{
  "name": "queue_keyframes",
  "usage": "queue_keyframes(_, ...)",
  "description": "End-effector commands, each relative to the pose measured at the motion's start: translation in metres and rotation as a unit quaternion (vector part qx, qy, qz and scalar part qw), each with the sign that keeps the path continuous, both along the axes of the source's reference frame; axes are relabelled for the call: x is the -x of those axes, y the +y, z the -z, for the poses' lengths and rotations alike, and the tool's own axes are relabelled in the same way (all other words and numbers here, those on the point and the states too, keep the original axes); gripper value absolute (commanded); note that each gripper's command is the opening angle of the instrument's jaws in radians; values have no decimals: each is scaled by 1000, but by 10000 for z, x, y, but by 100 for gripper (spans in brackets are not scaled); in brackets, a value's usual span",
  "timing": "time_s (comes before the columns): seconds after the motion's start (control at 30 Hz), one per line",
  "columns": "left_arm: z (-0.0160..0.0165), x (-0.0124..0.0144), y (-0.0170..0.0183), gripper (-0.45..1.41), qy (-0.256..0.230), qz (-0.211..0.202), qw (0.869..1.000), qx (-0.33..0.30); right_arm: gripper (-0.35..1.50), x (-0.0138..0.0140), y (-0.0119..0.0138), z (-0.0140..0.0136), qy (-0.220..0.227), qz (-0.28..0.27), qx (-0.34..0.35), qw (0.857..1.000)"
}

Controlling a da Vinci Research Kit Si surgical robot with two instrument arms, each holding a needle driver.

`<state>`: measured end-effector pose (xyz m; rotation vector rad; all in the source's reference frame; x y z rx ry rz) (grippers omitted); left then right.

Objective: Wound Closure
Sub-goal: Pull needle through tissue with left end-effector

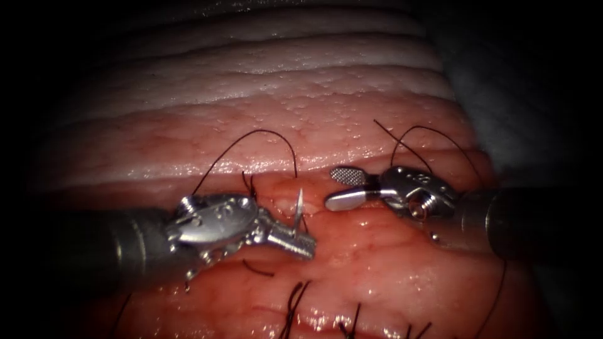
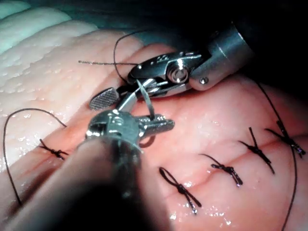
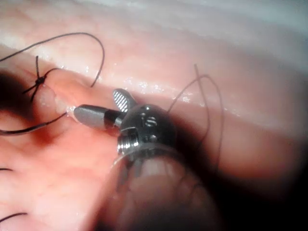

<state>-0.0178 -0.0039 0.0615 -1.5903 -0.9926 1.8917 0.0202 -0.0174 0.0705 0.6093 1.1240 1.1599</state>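
— Endoscope view is giving me the left tool (image 1: 300, 242) clamping the needle (image 1: 298, 210) near its lower end; the point is standing up, clear of the tissue (image 1: 377, 263).

— Left wrist view is showing me tied stitches (image 2: 224, 169) along the cut. My right tool (image 1: 342, 187) is lying level, reaching leftward, jaws spread and holding nothing, with thread (image 1: 264, 135) arching behind it.

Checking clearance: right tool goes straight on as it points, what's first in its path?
Probably the needle, held upright in the left tool. The right tool, open and empty, points left toward it; depth unclear.
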Motion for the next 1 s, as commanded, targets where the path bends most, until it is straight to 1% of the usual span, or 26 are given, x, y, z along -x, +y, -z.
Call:
queue_keyframes(0.03, 0, 6, 2, -45, 0, 7, 1000, 25, 83, -7, 0, -5, 1, 0, 0, 1000)
queue_keyframes(0.1, 11, 6, 8, -45, 8, 24, 997, 80, 83, -7, 0, -5, 1, 0, 0, 1000)
queue_keyframes(0.13, 21, 5, 13, -45, 16, 36, 991, 127, 83, -7, 0, -5, 1, 0, 0, 1000)
queue_keyframes(0.17, 21, 5, 13, -45, 16, 36, 991, 127, 83, -7, 0, -5, 1, 0, 0, 1000)
queue_keyframes(0.2, 25, 5, 15, -45, 19, 41, 988, 146, 83, -7, 0, -5, 1, 0, 0, 1000)
queue_keyframes(0.23, 29, 5, 19, -45, 24, 49, 984, 170, 83, -7, -1, -5, 1, 1, 0, 1000)
queue_keyframes(0.37, 37, 2, 30, -45, 51, 63, 970, 229, 83, -7, -2, -4, 1, 1, 0, 1000)
queue_keyframes(0.53, 43, -4, 52, -45, 69, 72, 952, 289, 81, -7, -3, -4, 1, 1, 0, 1000)
queue_keyframes(0.67, 45, -10, 73, -45, 80, 82, 943, 313, 78, -7, -3, -4, 1, 1, 0, 1000)
queue_keyframes(0.77, 46, -12, 82, -45, 90, 83, 938, 324, 76, -7, -3, -3, 2, 0, -2, 1000)
queue_keyframes(0.9, 46, -10, 89, -45, 95, 82, 933, 337, 71, -8, -3, -3, 2, -2, -5, 1000)
queue_keyframes(1.0, 43, -9, 89, -45, 96, 81, 931, 343, 71, -8, -3, -3, 2, -3, -8, 1000)
